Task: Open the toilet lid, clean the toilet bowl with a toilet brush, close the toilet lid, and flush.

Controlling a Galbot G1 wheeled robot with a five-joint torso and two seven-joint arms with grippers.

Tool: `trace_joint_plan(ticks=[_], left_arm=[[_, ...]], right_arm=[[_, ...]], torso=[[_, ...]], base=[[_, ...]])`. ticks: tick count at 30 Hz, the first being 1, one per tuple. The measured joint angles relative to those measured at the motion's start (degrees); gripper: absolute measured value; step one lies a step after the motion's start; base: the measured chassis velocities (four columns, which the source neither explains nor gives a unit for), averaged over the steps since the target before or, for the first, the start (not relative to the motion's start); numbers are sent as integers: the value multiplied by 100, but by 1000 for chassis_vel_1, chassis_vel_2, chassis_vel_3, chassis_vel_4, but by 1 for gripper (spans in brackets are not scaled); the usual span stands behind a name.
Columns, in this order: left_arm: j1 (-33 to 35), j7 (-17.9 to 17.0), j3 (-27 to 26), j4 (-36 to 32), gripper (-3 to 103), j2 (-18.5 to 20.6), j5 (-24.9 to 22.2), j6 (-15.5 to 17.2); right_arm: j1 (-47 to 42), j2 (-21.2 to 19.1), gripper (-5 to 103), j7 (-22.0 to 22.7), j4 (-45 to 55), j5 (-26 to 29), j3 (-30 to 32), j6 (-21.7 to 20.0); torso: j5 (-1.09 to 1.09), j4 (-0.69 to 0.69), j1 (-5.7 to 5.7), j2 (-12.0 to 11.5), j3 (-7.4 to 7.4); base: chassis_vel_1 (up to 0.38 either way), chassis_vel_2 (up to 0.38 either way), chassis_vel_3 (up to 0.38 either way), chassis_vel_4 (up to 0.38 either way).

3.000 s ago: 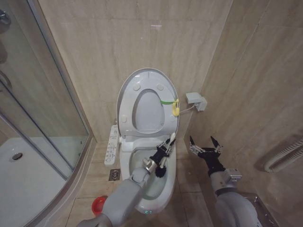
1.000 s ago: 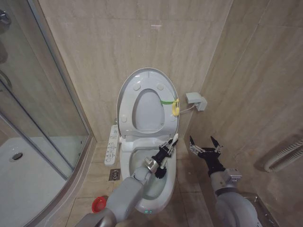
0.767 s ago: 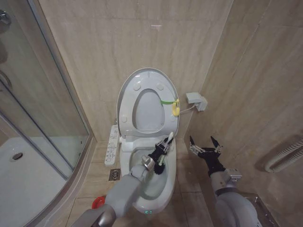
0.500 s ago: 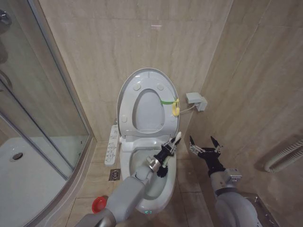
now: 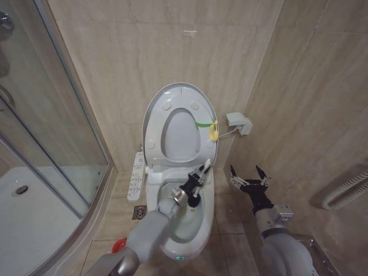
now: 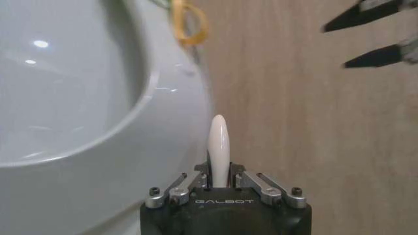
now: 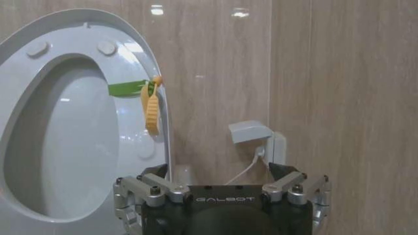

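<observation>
Head view: left gripper (image 5: pixel 194 185), clamped on the toilet brush (image 5: pixel 198 183), has swung back left inside the toilet bowl (image 5: pixel 179 227), so scrubbing continues; right gripper (image 5: pixel 248 179) waits open.

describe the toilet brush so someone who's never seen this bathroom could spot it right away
Find the toilet bowl below its raised lid. Over the bowl, the left gripper holds the toilet brush: a thin white stick, with dark bristles down in the bowl.
</observation>
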Motion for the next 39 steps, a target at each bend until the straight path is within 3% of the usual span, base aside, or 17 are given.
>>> trace_joint_plan(ticks=[3, 6, 10, 19, 29, 39], left_arm=[[14, -1, 33, 109, 19, -44, 74, -37], [-141, 63, -213, 781, 19, -131, 240, -165], [-197, 74, -319, 883, 19, -55, 215, -119], [111, -107, 31, -401, 19, 80, 57, 96], [-48, -102, -269, 320, 19, 140, 56, 324], [152, -122, -8, -372, 19, 29, -91, 236]], right_arm=[[0, 0, 100, 0, 0, 0, 0, 0], [0, 0, 100, 0, 0, 0, 0, 0], [0, 0, 100, 0, 0, 0, 0, 0], [0, 0, 100, 0, 0, 0, 0, 0], [0, 0, 100, 0, 0, 0, 0, 0], [0, 0, 100, 0, 0, 0, 0, 0]], torso=[[0, 0, 0, 0, 0], [0, 1, 0, 0, 0], [1, 3, 0, 0, 0], [0, 0, 0, 0, 0], [2, 4, 0, 0, 0], [-1, -1, 0, 0, 0]], base=[[0, 0, 0, 0], [0, 0, 0, 0], [0, 0, 0, 0], [0, 0, 0, 0], [0, 0, 0, 0], [0, 0, 0, 0]])
